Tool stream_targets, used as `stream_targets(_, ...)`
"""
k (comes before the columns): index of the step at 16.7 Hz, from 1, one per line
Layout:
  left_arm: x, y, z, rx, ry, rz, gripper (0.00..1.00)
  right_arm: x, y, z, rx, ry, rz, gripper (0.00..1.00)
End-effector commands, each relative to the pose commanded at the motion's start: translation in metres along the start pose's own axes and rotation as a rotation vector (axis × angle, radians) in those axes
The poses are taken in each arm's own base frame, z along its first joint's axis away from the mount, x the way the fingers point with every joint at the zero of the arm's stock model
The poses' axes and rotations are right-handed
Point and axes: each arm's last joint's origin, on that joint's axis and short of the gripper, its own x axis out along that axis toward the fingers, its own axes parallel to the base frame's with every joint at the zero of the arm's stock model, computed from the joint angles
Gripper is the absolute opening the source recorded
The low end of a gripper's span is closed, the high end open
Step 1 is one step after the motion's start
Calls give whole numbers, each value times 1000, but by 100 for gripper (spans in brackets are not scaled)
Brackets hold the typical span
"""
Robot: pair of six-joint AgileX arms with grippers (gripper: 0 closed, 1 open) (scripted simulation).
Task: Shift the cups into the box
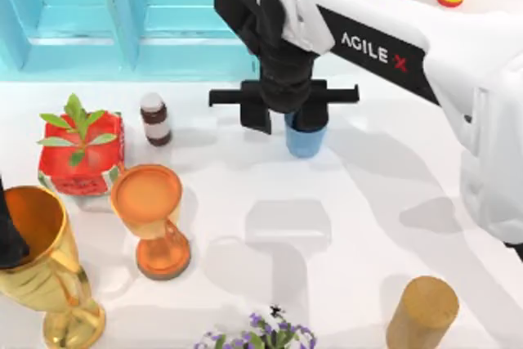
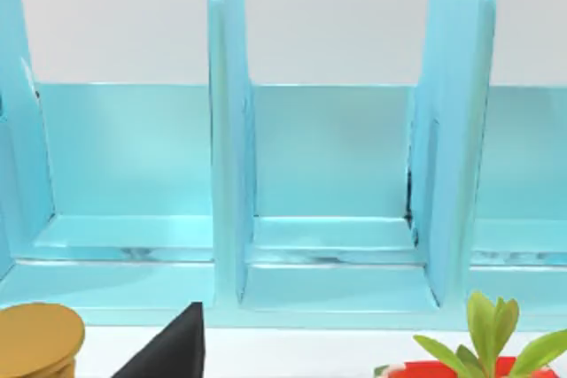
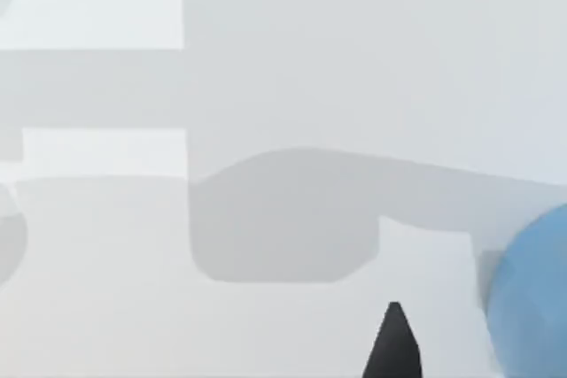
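Standing at an early stage: right gripper [image 1: 288, 117] at upper centre of the top view, fingers spread around the blue cup [image 1: 304, 140], not yet in the box [image 1: 82, 38] at upper left.

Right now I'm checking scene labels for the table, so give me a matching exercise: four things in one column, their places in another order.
Things:
1. plain blue tumbler cup
2. orange goblet
3. small red box with green leaves
4. light turquoise divided box

Places:
A. table's far left edge
B. under the right gripper
C. beside the gold trophy cup
D. left of the brown bottle

Pairs: 1-B, 2-C, 3-D, 4-A
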Motion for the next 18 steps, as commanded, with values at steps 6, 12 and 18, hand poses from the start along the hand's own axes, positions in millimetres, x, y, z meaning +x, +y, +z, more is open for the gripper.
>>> stream_targets(6, 0, 0, 0, 0, 0, 0, 100, 0, 0, 0, 0, 0, 0, 0)
stream_targets(12, 0, 0, 0, 0, 0, 0, 100, -2, 0, -1, -3, 0, -1, 0)
stream_targets(18, 0, 0, 0, 0, 0, 0, 100, -67, -63, 17, -4, -7, -1, 0)
